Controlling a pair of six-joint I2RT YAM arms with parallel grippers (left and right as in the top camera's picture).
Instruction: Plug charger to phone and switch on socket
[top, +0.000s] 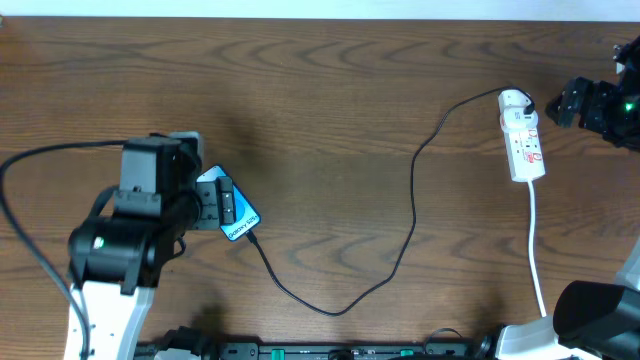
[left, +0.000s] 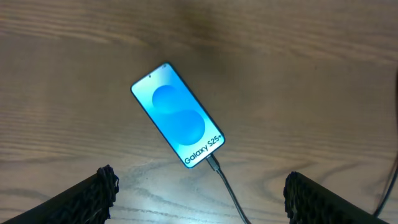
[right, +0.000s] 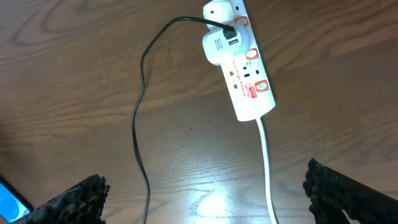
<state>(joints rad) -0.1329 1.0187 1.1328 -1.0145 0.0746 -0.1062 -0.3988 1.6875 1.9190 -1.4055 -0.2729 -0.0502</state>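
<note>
The phone (left: 178, 123) lies face up on the wooden table, its blue screen reading "Galaxy S25+". The charger's black cable (left: 229, 193) meets the phone's lower end with its plug tip (left: 213, 163). My left gripper (left: 202, 184) hovers open high above the phone, holding nothing. In the overhead view the cable (top: 412, 205) loops across to a white adapter on the socket (top: 523, 140). The white, red-marked socket (right: 239, 68) lies ahead of my right gripper (right: 205, 186), which is open and empty. From above, the phone (top: 238, 214) shows partly under the left gripper (top: 210, 200).
The socket's white cord (right: 267, 168) runs back between the right fingers (right: 336, 193) toward the table's front edge (top: 540, 290). The black cable (right: 140, 124) passes near the right gripper's left finger. A blue corner of the phone (right: 9, 196) shows at the lower left.
</note>
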